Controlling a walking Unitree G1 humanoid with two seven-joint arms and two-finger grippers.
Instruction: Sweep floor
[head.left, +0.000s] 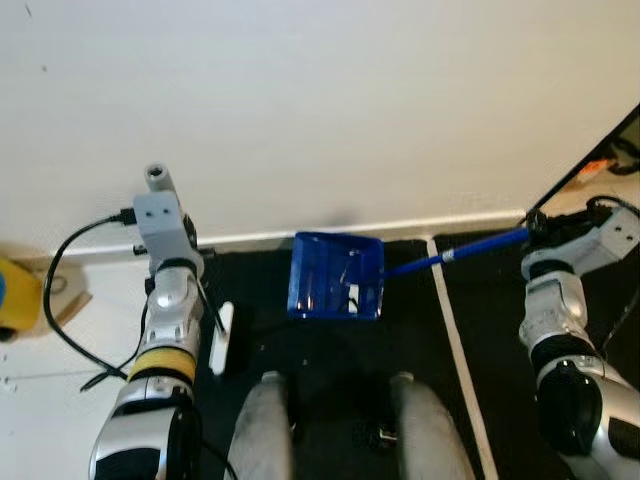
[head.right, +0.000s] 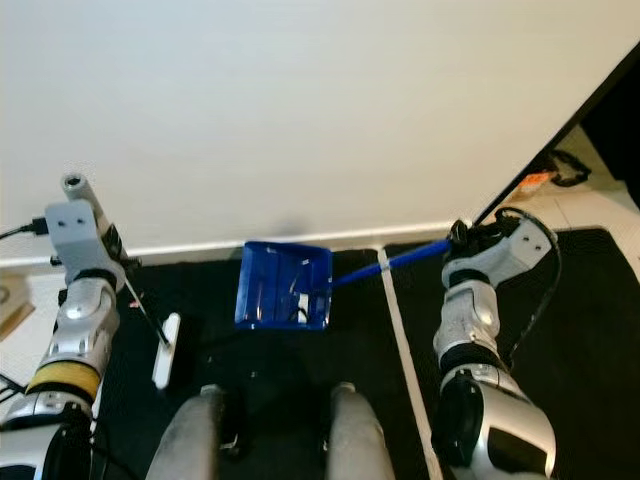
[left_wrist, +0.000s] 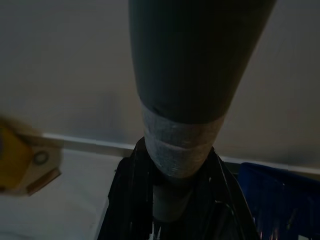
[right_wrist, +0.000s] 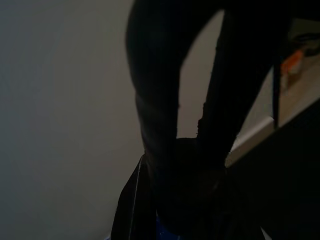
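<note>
A blue dustpan (head.left: 337, 275) rests on the black mat (head.left: 330, 350) close to the wall, with a few white scraps inside it. Its blue handle (head.left: 470, 248) runs off to the right into my right gripper (head.left: 533, 226), which is shut on the handle's end. On the left, my left gripper (head.left: 196, 260) is shut on the thin broom handle (head.left: 210, 305). That handle slants down to a white broom head (head.left: 222, 340) lying on the mat left of the dustpan. In the left wrist view the grey pole (left_wrist: 185, 75) with a white tape band (left_wrist: 177, 145) points down at the mat.
A white wall and baseboard (head.left: 400, 228) stand directly ahead. A white tape line (head.left: 460, 360) crosses the mat on the right. A yellow object (head.left: 15, 298) and a piece of cardboard (head.left: 68, 298) lie on the pale floor at far left. My legs (head.left: 265, 430) stand just behind the dustpan.
</note>
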